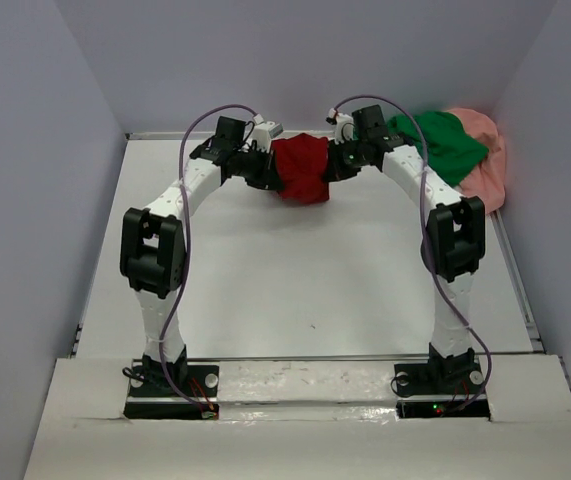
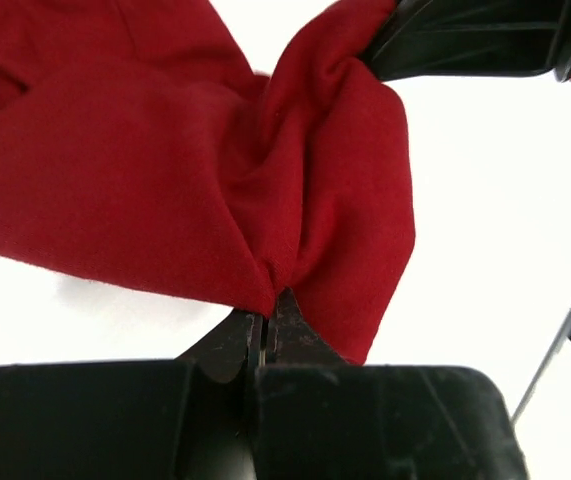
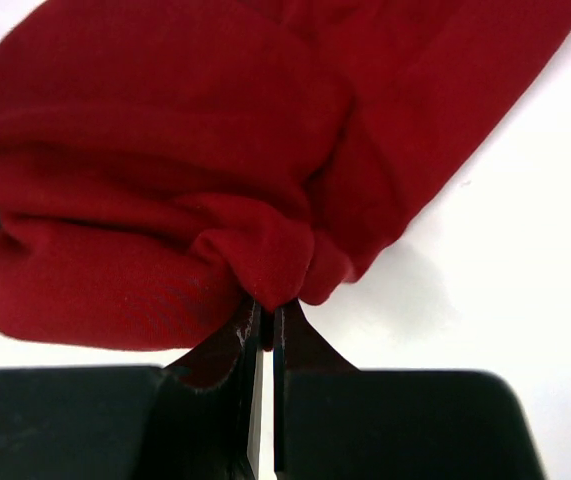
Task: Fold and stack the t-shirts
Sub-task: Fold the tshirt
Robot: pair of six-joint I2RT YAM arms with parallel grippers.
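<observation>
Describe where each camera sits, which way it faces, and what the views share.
Top: above and behind the arm bases, facing forward and down at the table; shows left arm, right arm, red shirt, green shirt, pink shirt.
Left wrist: on the left arm, facing along the left gripper, shut on the red shirt.
Right wrist: on the right arm, facing along the right gripper, shut on the same shirt.
Shared: all three show the red shirt.
</observation>
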